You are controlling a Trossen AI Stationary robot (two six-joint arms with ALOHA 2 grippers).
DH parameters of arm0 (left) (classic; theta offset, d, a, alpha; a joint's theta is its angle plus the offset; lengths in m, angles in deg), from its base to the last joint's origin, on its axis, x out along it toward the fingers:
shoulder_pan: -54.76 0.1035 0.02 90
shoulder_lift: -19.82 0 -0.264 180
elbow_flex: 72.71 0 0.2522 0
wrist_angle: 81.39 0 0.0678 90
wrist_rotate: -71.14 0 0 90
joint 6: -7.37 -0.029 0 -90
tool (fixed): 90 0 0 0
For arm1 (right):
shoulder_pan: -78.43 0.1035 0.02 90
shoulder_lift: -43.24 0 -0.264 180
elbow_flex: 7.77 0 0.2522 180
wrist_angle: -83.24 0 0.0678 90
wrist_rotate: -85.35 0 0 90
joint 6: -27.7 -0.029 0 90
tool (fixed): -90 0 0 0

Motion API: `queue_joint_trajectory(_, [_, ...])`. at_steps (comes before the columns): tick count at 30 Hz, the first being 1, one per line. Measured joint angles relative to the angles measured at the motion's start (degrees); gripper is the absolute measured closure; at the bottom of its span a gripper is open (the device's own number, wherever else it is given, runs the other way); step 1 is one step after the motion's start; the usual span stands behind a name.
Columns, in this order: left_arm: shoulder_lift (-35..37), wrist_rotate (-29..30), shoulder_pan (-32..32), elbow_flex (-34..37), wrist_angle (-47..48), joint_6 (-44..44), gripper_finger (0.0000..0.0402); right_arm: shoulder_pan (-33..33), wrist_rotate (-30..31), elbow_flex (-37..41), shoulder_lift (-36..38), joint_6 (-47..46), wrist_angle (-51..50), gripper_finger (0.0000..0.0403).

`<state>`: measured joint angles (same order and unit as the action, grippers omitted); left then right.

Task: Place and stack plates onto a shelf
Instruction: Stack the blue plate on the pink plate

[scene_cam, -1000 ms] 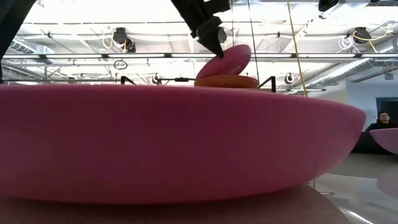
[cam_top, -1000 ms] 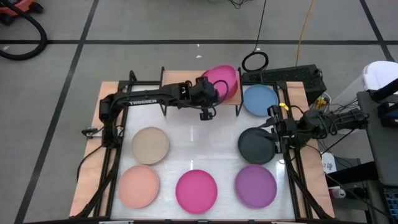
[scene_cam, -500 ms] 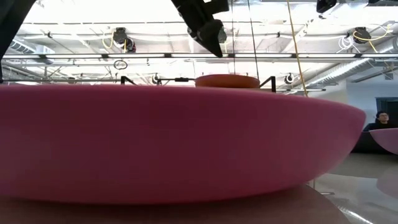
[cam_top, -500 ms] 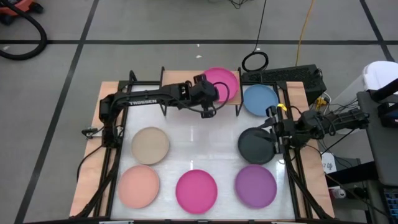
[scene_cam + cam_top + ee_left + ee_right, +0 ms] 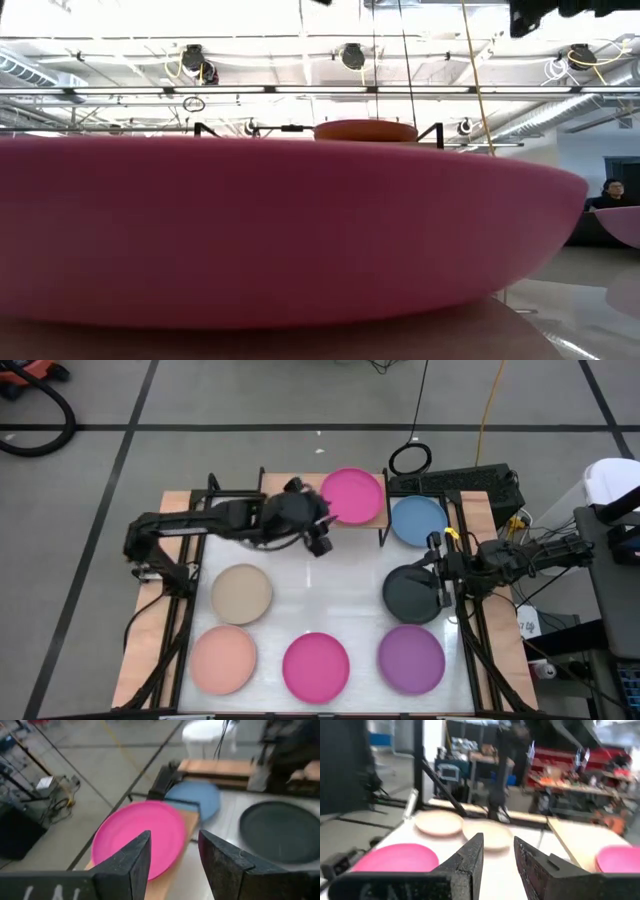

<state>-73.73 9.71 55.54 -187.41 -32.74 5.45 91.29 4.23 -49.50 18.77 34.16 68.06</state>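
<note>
High view: we see one round matte magenta plate (image 5: 353, 495) on the small light-wood shelf (image 5: 381, 518) — six plates wait on the table. Our left gripper (image 5: 318, 540) hangs beside it, fingers parted, empty; right gripper (image 5: 437, 582) parted over the black plate (image 5: 410, 596).

**Magenta plate released onto the shelf stack**

A second ago the left gripper (image 5: 318, 544) held the magenta plate (image 5: 352, 496) tilted over the shelf (image 5: 380, 520). The plate now lies flat there, and the gripper, fingers apart, has drawn back leftward.
</note>
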Motion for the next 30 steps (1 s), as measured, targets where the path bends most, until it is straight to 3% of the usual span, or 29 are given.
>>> queue_joint_trajectory(4, [4.97, 3.23, -5.84, 8.27, -8.34, 0.13, 0.0232, 0.0, 4.31, 0.0, -0.96, -2.61, -1.89, 0.0312])
queue_joint_trajectory(9, [10.82, 7.79, -11.9, 23.91, -23.51, 0.38, 0.0232, 0.0, 4.91, 0.0, -3.9, -2.98, -2.32, 0.0312])
queue_joint_trajectory(19, [16.26, 11.14, -17.76, 52.25, -52.66, 5.74, 0.0232, -0.11, 7.68, 0.0, -9.28, -2.79, -1.08, 0.0312])
queue_joint_trajectory(25, [15.09, 11.76, -16.57, 58.49, -54.81, 7.41, 0.0232, -0.12, 9.21, 0.0, -11.31, -2.34, 0.8, 0.0312])
queue_joint_trajectory(30, [15.25, 11.76, -15.08, 59.92, -54.76, 18.64, 0.0231, -0.14, 9.32, 0.0, -12.51, -2.3, 1.63, 0.0312])
